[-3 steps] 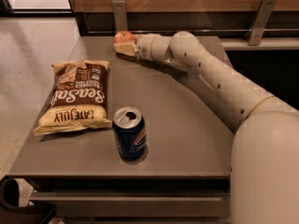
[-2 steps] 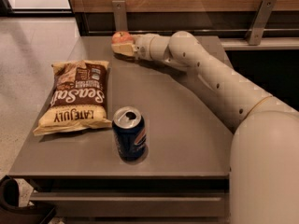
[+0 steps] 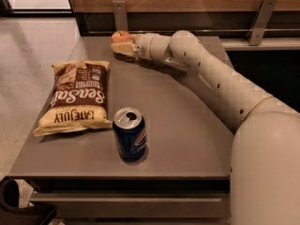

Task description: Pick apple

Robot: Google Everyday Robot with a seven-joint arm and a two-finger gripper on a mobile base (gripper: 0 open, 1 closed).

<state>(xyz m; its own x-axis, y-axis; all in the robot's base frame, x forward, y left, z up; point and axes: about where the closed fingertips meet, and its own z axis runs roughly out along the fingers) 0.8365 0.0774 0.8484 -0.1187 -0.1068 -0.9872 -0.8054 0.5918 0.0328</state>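
The apple (image 3: 120, 35), small and red-orange with a paler patch, is at the far edge of the grey table (image 3: 187, 139), near its back middle. My gripper (image 3: 123, 43) reaches across the table from the right on the long white arm (image 3: 211, 74) and is shut on the apple. One pale finger (image 3: 124, 48) shows just under the fruit. The apple looks held just off the tabletop, against the dark back wall.
A brown and yellow chip bag (image 3: 77, 97) lies flat on the left of the table. A blue soda can (image 3: 130, 133) stands upright near the front edge. A wooden wall with metal brackets (image 3: 119, 14) runs behind the table. Pale floor lies to the left.
The gripper and the apple have shifted together slightly left and toward the back. The chip bag and the can have not moved.
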